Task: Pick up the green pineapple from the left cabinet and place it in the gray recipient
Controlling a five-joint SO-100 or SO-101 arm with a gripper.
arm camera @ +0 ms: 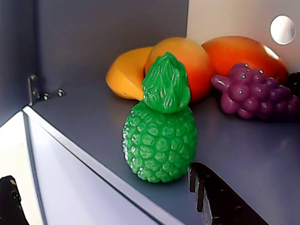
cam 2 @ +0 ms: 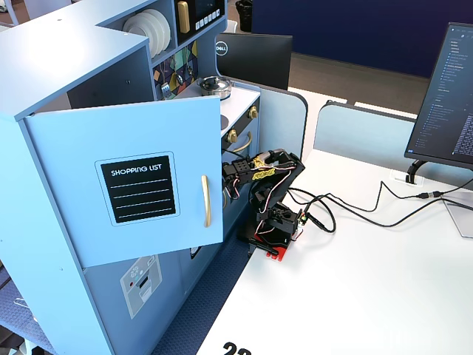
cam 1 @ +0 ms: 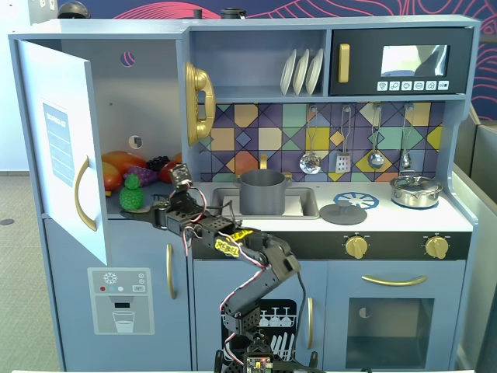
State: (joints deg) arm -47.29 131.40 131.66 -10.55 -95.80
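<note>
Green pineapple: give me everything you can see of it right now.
The green pineapple is glossy bright green plastic, with a bumpy oval body and a ridged leafy crown. It stands upright near the front edge of the left cabinet shelf, whose door is open. A yellow-orange fruit sits behind it. The claw is open, its dark fingers low beside the base, not gripping.

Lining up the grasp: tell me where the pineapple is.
In a fixed view the pineapple stands upright at the cabinet's front edge, left of the gripper, with grapes behind.
</note>
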